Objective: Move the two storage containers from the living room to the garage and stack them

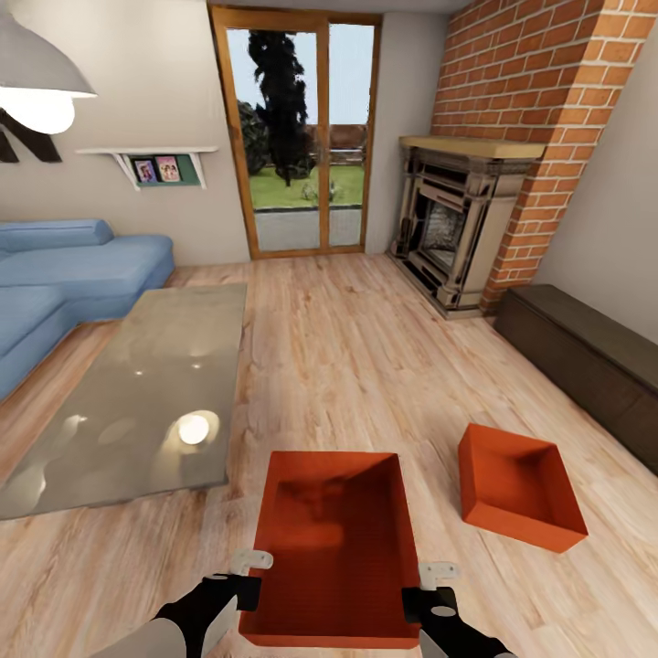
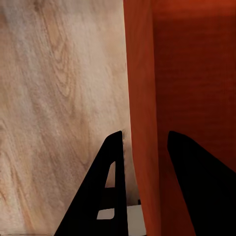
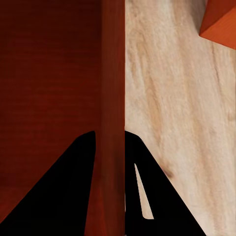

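Observation:
In the living room, one orange-red storage container (image 1: pixel 334 539) sits right in front of me on the light wood plank floor (image 1: pixel 366 366). My left gripper (image 2: pixel 145 132) straddles its left wall (image 2: pixel 140 73), open, with a gap on the inner side. My right gripper (image 3: pixel 109 132) straddles the right wall (image 3: pixel 113 64), fingers apart, with a gap on the inner side. In the head view the left gripper (image 1: pixel 260 568) and the right gripper (image 1: pixel 429 578) flank the container's near end. The second storage container (image 1: pixel 516 484) lies tilted on the floor to the right, its corner (image 3: pixel 221 22) also showing in the right wrist view.
A glass coffee table (image 1: pixel 137 393) stands to the left, with a blue sofa (image 1: pixel 64 283) behind it. A brick fireplace (image 1: pixel 457 228) and a long low dark cabinet (image 1: pixel 585 356) line the right wall. Wood-framed glass doors (image 1: pixel 297 137) are straight ahead.

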